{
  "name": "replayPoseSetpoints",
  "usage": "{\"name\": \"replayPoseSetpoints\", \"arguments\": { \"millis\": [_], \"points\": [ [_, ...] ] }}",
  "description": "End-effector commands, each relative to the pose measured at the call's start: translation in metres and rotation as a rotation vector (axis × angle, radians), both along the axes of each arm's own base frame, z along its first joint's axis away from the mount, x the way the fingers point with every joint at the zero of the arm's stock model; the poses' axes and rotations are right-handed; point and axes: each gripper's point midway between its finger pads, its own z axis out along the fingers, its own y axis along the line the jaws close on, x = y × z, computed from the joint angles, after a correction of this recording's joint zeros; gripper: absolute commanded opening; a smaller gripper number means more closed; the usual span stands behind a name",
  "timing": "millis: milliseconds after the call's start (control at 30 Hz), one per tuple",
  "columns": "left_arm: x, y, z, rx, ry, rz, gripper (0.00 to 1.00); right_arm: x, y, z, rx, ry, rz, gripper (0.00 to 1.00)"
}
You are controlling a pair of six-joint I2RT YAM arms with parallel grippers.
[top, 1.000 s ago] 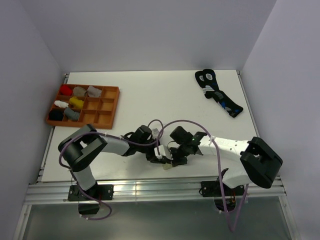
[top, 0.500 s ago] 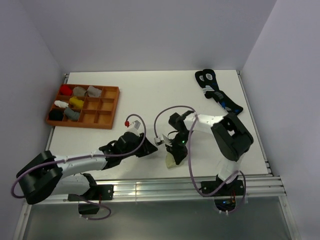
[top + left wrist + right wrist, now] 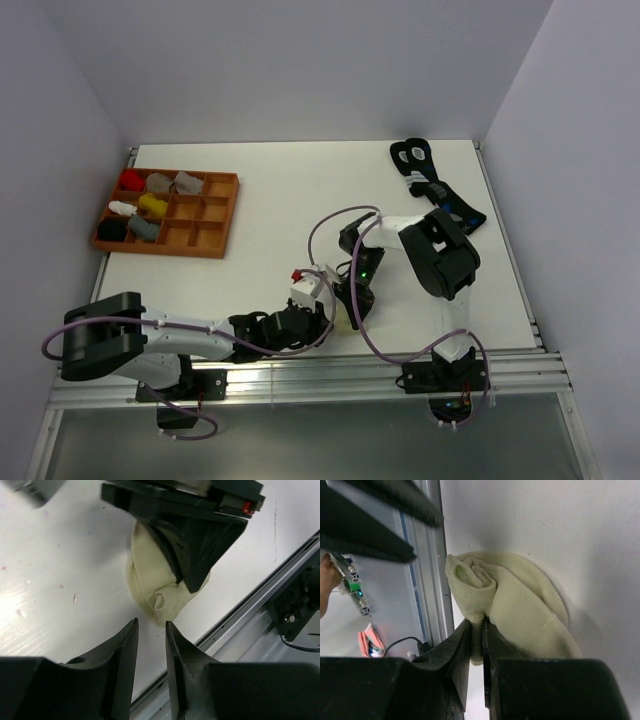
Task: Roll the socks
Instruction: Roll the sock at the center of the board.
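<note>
One of the socks, pale cream-yellow (image 3: 159, 582), lies partly rolled into a bundle on the white table by its near edge. My right gripper (image 3: 481, 626) is shut on a fold of that sock (image 3: 520, 605), beside its rolled end. In the left wrist view the right gripper (image 3: 197, 535) covers the sock's far side. My left gripper (image 3: 151, 625) is open and empty, its tips just short of the sock's near end. From above, both grippers, left (image 3: 328, 316) and right (image 3: 352, 305), meet over the sock (image 3: 345, 323), which is mostly hidden.
An aluminium rail (image 3: 300, 375) runs along the table's near edge, right next to the sock. A wooden compartment tray (image 3: 225, 215) with small sock bundles stands at the far left. Black socks with blue-and-white marks (image 3: 435, 190) lie at the far right.
My left arm has swung down along the near edge and its gripper has come up to the sock from the rail side. The right arm has folded back, still gripping the sock.
</note>
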Motion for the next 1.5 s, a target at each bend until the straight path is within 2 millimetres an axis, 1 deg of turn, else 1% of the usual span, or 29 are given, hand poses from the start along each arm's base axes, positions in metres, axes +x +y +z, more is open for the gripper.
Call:
{"name": "replayPoseSetpoints", "arguments": {
  "millis": [0,33,67,100,200,267,400,433,600,667,867,1033,1167,1233,1467],
  "points": [
    [0.011,-0.028,0.031,-0.04,-0.137,-0.038,0.34,0.002,-0.003,-0.004,-0.032,-0.006,-0.006,0.16],
    [0.011,-0.031,0.031,-0.035,-0.143,-0.045,0.34,0.001,-0.003,-0.004,-0.036,-0.004,-0.006,0.16],
    [0.012,-0.036,0.036,-0.048,-0.153,-0.054,0.34,0.002,-0.004,-0.005,-0.04,-0.007,-0.006,0.16],
    [0.012,-0.038,0.032,-0.027,-0.166,-0.07,0.35,0.002,-0.005,-0.006,-0.047,-0.009,-0.008,0.16],
    [0.012,-0.047,0.034,-0.028,-0.191,-0.094,0.36,0.002,-0.005,-0.008,-0.06,-0.003,-0.012,0.16],
    [0.008,-0.053,0.035,-0.028,-0.196,-0.132,0.36,0.003,-0.005,-0.008,-0.062,-0.004,-0.012,0.16],
    [0.001,-0.061,0.024,-0.012,-0.19,-0.192,0.36,0.004,-0.005,-0.008,-0.069,-0.002,-0.015,0.16],
    [0.001,-0.063,0.024,-0.023,-0.189,-0.196,0.36,0.004,-0.005,-0.009,-0.069,0.001,-0.017,0.16],
    [-0.004,-0.067,0.01,-0.016,-0.172,-0.223,0.36,0.004,-0.005,-0.012,-0.075,0.005,-0.017,0.16],
    [-0.005,-0.069,0.009,-0.026,-0.17,-0.228,0.36,0.003,-0.005,-0.012,-0.078,0.007,-0.016,0.16],
    [-0.007,-0.069,-0.006,-0.01,-0.158,-0.244,0.36,0.005,-0.004,-0.011,-0.076,0.001,-0.016,0.16],
    [-0.014,-0.071,-0.017,-0.007,-0.125,-0.27,0.35,0.005,-0.005,-0.012,-0.08,0.0,-0.017,0.16],
    [-0.017,-0.065,-0.028,0.006,-0.101,-0.272,0.34,0.007,-0.004,-0.012,-0.078,-0.003,-0.023,0.16],
    [-0.018,-0.064,-0.029,0.005,-0.097,-0.27,0.34,0.007,-0.003,-0.011,-0.074,-0.009,-0.024,0.16],
    [-0.027,-0.056,-0.047,0.025,-0.051,-0.299,0.32,0.011,-0.001,-0.01,-0.072,-0.026,-0.03,0.16]
  ]
}}
